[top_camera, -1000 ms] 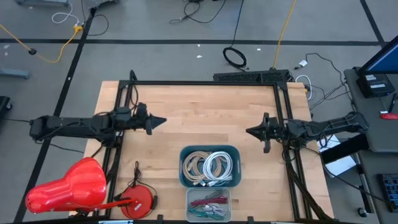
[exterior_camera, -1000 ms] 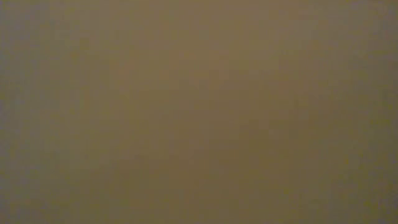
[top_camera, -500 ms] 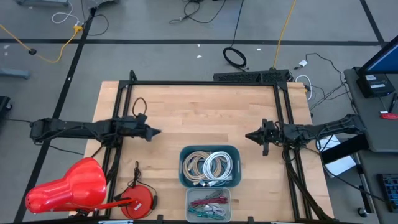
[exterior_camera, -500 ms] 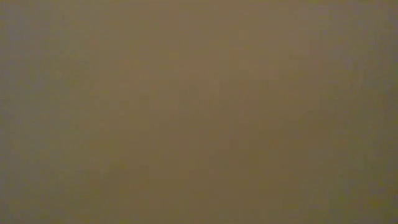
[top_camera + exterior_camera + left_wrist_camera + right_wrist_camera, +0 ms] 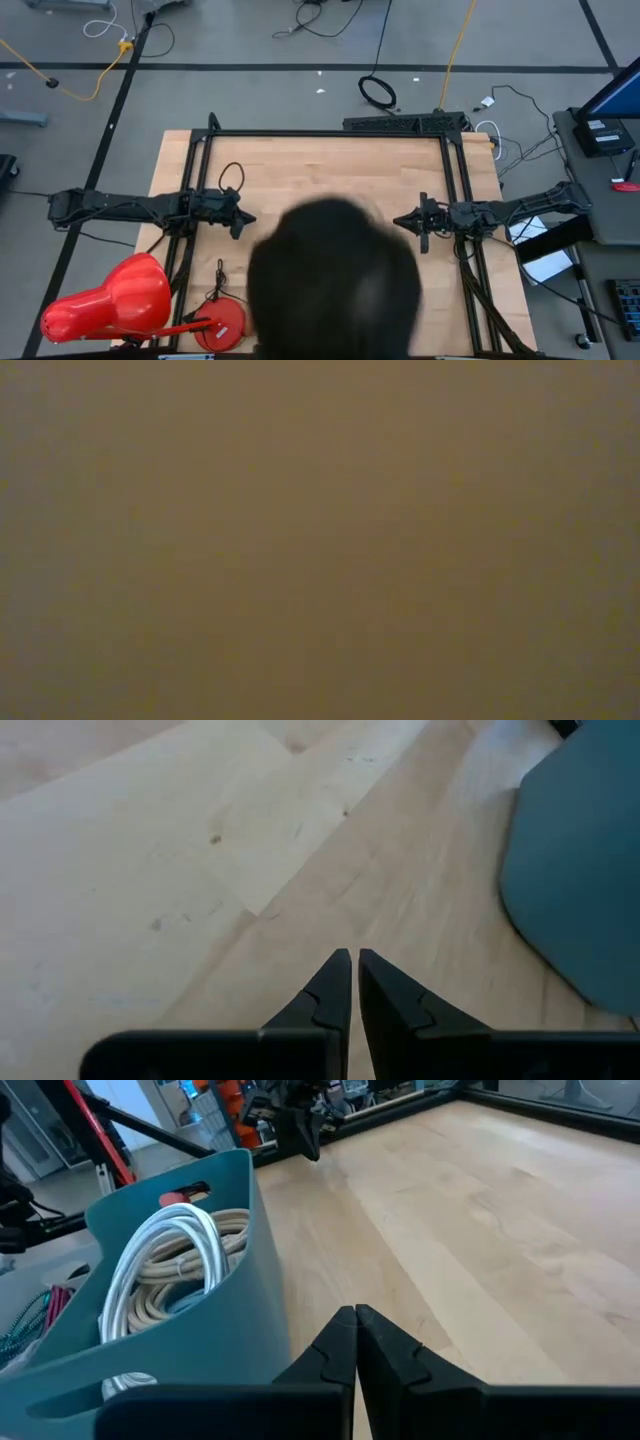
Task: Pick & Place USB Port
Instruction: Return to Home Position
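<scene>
While a dark blurred shape (image 5: 335, 275) hides the near counter (image 5: 320, 165) from above, the coiled cables (image 5: 160, 1250) lie in the blue bin (image 5: 200, 1340). Lower the left end effector (image 5: 243, 218) and right end effector (image 5: 400, 220), both clenched empty, toward the table and hold them about still, clear of the bin.

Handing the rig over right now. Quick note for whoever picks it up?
Left pincer: shut, empty, over bare table at its left side.
Right pincer: shut, empty, at the right side, near the blue bin.
The blue bin holds a white cable and beige cables, coiled.
In the high view a dark blurred shape hides the blue bin.
Done, it seems: cables binned. Remaining: arms to home.
</scene>
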